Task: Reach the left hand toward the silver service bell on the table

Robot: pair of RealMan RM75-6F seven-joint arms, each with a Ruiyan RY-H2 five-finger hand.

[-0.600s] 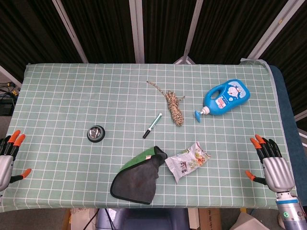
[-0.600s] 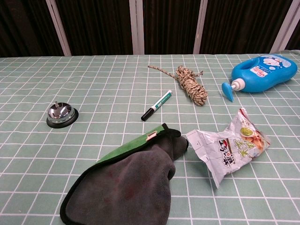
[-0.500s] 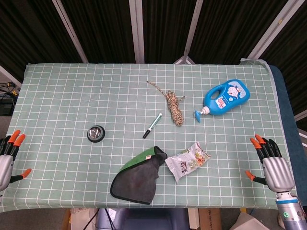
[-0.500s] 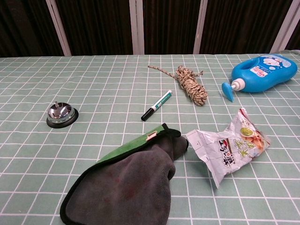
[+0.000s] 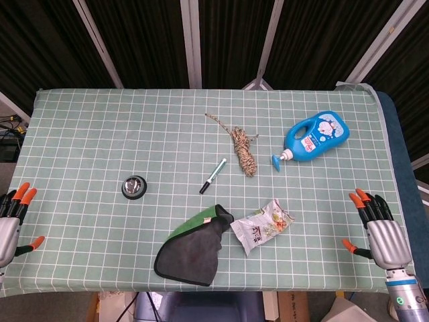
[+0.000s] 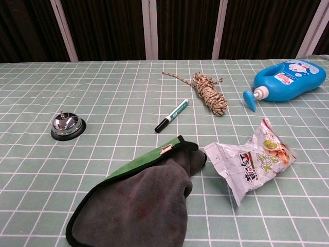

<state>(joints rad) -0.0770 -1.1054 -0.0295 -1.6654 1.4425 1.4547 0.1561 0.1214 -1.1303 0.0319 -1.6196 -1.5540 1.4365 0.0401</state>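
Observation:
The silver service bell (image 5: 134, 186) (image 6: 68, 126) sits on its black base on the left half of the checked green tablecloth. My left hand (image 5: 12, 221) shows at the head view's left edge, near the table's front left corner and well short of the bell. Its orange-tipped fingers are spread and hold nothing. My right hand (image 5: 379, 228) hovers at the front right edge, fingers spread and empty. Neither hand appears in the chest view.
A dark grey and green cloth (image 5: 193, 247) lies at the front middle, a snack packet (image 5: 261, 225) beside it. A marker pen (image 5: 213, 176), a coil of rope (image 5: 242, 151) and a blue bottle (image 5: 315, 137) lie further back and right.

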